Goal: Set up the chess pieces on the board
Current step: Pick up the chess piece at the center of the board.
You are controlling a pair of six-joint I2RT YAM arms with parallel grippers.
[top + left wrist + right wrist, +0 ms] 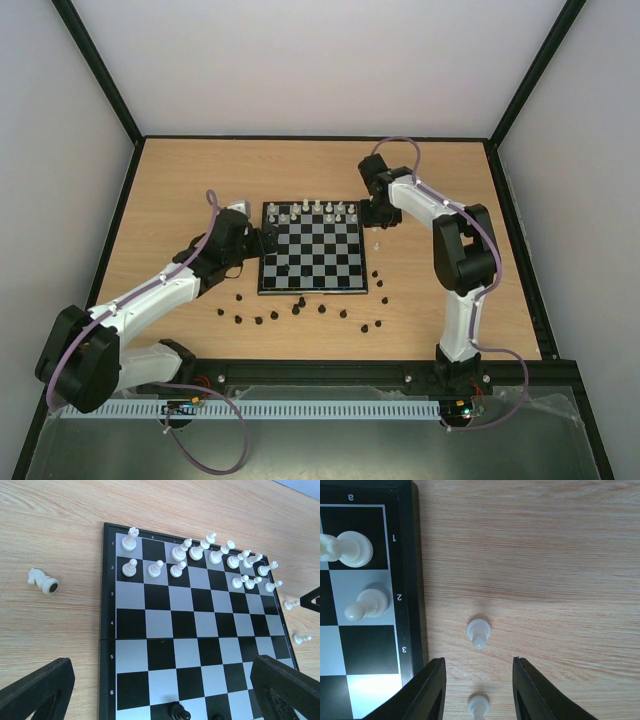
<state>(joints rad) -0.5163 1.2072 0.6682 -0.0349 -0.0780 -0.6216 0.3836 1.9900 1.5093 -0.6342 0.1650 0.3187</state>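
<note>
The board [320, 262] lies mid-table. White pieces [318, 210] stand along its two far rows. Black pieces [297, 310] lie scattered on the table before its near edge. My left gripper [262, 245] is open and empty over the board's left side; its view [162, 665] shows a black pawn [179, 712] on the board and a white knight [42, 580] lying on the wood left of it. My right gripper [377, 222] is open off the board's right edge. In its view [478, 665], one white pawn [479, 706] stands between the fingers and another [479, 632] just ahead.
The board's dark border [412, 580] runs beside my right gripper's left finger [417, 695]. More black pieces [381, 283] sit right of the board's near corner. Dark frame rails edge the wooden table [180, 180].
</note>
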